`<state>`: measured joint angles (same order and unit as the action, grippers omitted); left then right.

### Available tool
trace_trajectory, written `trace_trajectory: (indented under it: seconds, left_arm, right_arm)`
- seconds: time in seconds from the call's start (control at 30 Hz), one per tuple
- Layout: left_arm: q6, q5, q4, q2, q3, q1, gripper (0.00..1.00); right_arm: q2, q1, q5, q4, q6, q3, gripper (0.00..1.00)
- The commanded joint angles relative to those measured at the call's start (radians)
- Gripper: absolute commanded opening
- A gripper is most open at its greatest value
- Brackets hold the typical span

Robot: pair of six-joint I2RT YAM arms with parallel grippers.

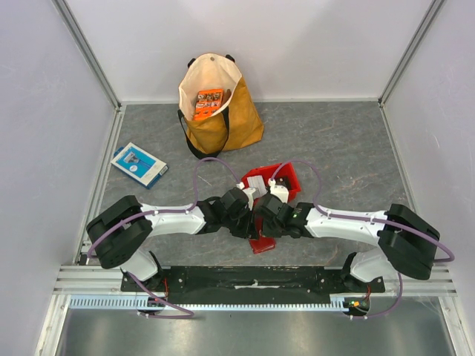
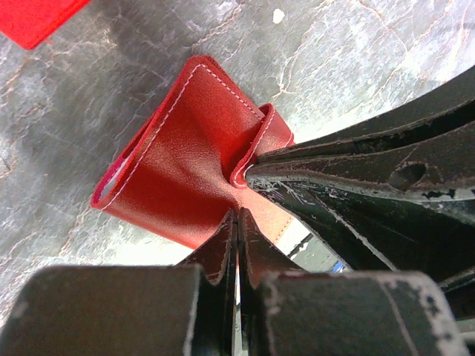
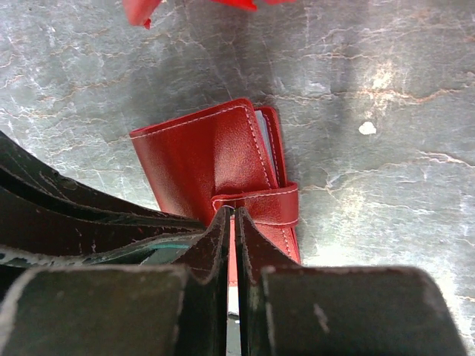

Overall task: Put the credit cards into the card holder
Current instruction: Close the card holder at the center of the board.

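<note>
One red card holder (image 1: pixel 262 244) is lying folded at lower centre, right gripper (image 3: pixel 231 215) pinching its snap tab, left gripper (image 2: pixel 237 216) closed against its edge; one red bin (image 1: pixel 260 176) is sitting just above, one blue-and-white box (image 1: pixel 139 165) at left, print unreadable.

red card holder (image 3: pixel 208 156) lies folded shut (snap tab wrapped over its edge).

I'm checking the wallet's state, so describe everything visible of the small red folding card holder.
The small red leather-look card holder, white-stitched, is folded shut, its strap tab wrapped round the open edge. Both arms' jaws pinch it over the grey marbled table: left on its cover edge, right at the tab.
</note>
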<state>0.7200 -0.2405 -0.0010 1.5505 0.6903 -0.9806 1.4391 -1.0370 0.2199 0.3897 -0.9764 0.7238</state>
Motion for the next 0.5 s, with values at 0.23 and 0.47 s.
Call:
trace_trajectory:
  seconds: [0.23,0.47]
  left_arm:
    - [-0.019,0.012,-0.002,-0.017,-0.031,-0.013,0.02]
    - [-0.016,0.017,-0.002,-0.023,-0.038,-0.013,0.02]
  right_arm:
    - [0.207,0.043,-0.034,0.061,0.018,-0.161,0.07]
    - [0.213,0.040,-0.071,0.086,0.024,-0.155,0.05]
